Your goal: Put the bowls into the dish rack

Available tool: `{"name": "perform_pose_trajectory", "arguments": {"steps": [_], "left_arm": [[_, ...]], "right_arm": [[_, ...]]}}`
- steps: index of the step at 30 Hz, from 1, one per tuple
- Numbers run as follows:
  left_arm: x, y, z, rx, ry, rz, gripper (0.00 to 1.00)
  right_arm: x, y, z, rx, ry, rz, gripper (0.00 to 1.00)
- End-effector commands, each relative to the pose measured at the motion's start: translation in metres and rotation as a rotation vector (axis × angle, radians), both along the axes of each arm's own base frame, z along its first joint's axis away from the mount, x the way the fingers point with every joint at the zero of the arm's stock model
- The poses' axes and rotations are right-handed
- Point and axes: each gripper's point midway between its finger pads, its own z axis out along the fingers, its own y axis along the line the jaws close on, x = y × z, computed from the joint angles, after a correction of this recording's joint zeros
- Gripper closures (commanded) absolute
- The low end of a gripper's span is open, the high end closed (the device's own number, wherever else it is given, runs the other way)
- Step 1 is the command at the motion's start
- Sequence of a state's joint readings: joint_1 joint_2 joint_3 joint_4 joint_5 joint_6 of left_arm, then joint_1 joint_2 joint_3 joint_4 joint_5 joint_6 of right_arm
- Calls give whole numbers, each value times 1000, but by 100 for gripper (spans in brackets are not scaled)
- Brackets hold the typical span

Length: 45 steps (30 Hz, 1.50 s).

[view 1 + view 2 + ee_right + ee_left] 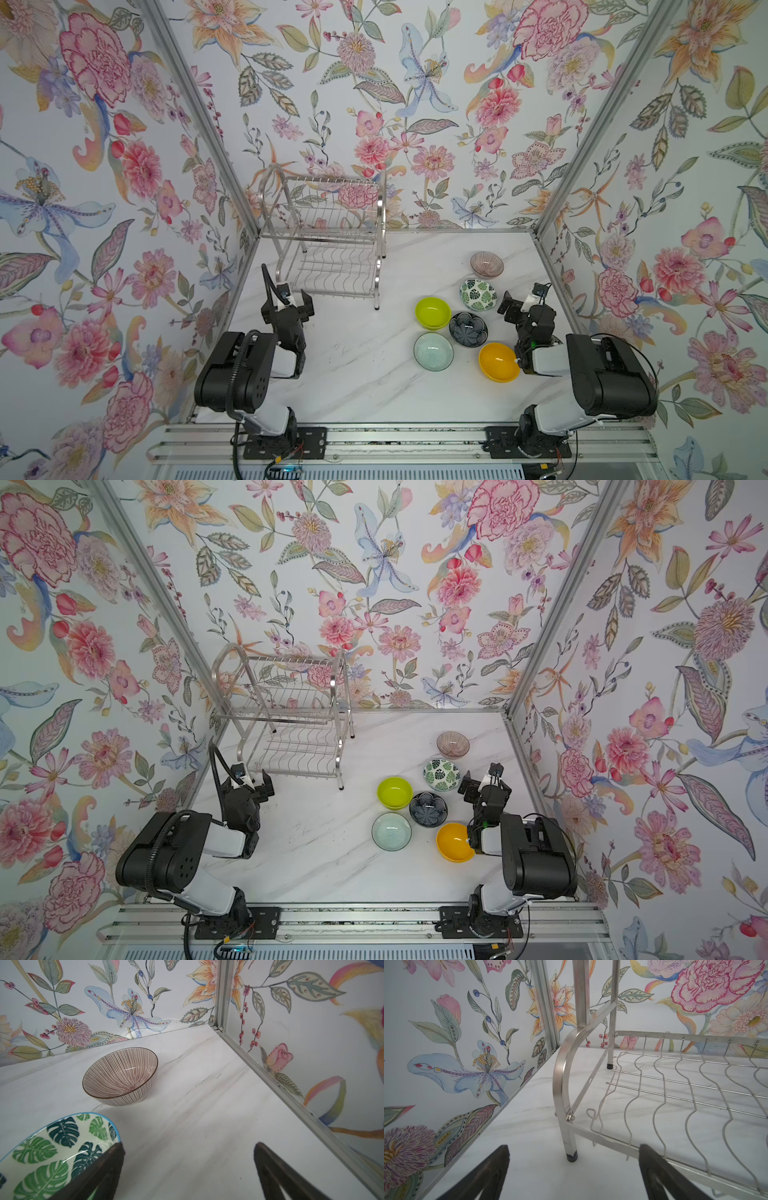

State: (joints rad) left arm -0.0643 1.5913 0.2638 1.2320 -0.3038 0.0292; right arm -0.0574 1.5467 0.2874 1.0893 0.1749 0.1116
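A: Fingers first.
B: Left gripper [574, 1147]: fingers [494, 1167] spread wide, nothing between them. Right gripper [189, 1145]: same, fingers [272, 1169] wide apart, holding nothing.
A: Nearest things?
B: Left aims about 12 o'clock. The front-left leg of the dish rack [332, 232] is just ahead of its tips. Right sits at 3 o'clock of the leaf-print bowl [478, 295], just beside it. In the right wrist view one finger overlaps that rim, so I can't tell if it touches.
A: Rack pose?
B: Upright on its feet at 11 o'clock on the table [353, 374], in the back-left corner. Long axis runs 9 to 3. Lower tier's front faces 6, toward the arms; its wavy wires run 12 to 6.
A: Bowls?
B: Six in view in both top views, all on the table's right half, mouths up. They're round, so no long axis. Around the navy floral bowl [468, 329]:
- lime green bowl [433, 312] at 10
- leaf-print at 1
- pale green bowl [433, 351] at 8
- orange-yellow bowl [498, 361] at 5, its edge under the right arm
- ribbed pink bowl [487, 264] at 12, farthest back, close behind the leaf-print one
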Motion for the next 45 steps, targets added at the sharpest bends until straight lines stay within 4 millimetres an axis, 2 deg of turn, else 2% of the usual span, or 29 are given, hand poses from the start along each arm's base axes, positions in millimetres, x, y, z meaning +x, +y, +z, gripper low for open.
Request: {"name": "perform_pose_trajectory", "arguments": {"steps": [1, 4, 6, 9, 10, 11, 14, 15, 18, 23, 25, 26, 28, 29, 31, 33, 34, 37, 40, 42, 45], "left_arm": [[3, -2, 6, -4, -19, -19, 1], [3, -2, 6, -5, -18, -19, 1], [0, 6, 7, -29, -35, 12, 1], [-3, 12, 9, -28, -44, 51, 1], [-6, 13, 17, -40, -62, 65, 1], [-13, 13, 13, -41, -63, 65, 1], [-23, -3, 25, 33, -123, 35, 1], [-26, -10, 19, 72, -110, 27, 1], [-35, -16, 24, 86, -147, 3, 1], [-31, -12, 27, 86, -134, 34, 1], [-37, 11, 44, 99, -129, 235, 1], [-35, 17, 49, 83, -107, 272, 1], [-16, 6, 65, 89, -54, 203, 1], [-11, 3, 79, 97, -59, 208, 1], [-15, 1, 96, 68, -79, 234, 1], [-26, 5, 107, -113, -163, 278, 1], [-27, -1, 107, -180, -169, 231, 1], [-26, -49, 112, -357, -186, -82, 1], [-29, -99, 102, -498, -125, -309, 1], [-31, -130, 86, -440, 11, -367, 1], [-35, -169, 72, -264, 107, -434, 1]], "right_arm": [[-5, -14, 13, -30, -33, -127, 2], [-11, -13, 28, -52, -52, -129, 2], [-13, -11, 47, -55, -39, -137, 1], [-21, -13, 69, 36, -28, -173, 2], [-24, -13, 76, 61, -36, -169, 1], [-27, -11, 81, 88, -48, -157, 2], [-41, -11, 87, 236, -103, -173, 1], [-44, -8, 91, 291, -122, -155, 1], [-45, 10, 114, 380, -166, -54, 2], [-22, 38, 135, 353, -88, 1, 2], [-10, 52, 138, 311, -54, 30, 2], [-4, 59, 137, 296, -36, 46, 2], [7, 70, 134, 280, -18, 69, 1], [14, 76, 133, 275, -18, 79, 2], [24, 84, 131, 261, -21, 87, 1], [36, 95, 131, 241, -24, 96, 2], [41, 101, 133, 232, -36, 100, 1], [58, 125, 141, 214, -110, 139, 2], [75, 151, 149, 205, -184, 180, 2], [87, 168, 149, 199, -209, 199, 1], [103, 188, 149, 179, -228, 223, 1]]}}
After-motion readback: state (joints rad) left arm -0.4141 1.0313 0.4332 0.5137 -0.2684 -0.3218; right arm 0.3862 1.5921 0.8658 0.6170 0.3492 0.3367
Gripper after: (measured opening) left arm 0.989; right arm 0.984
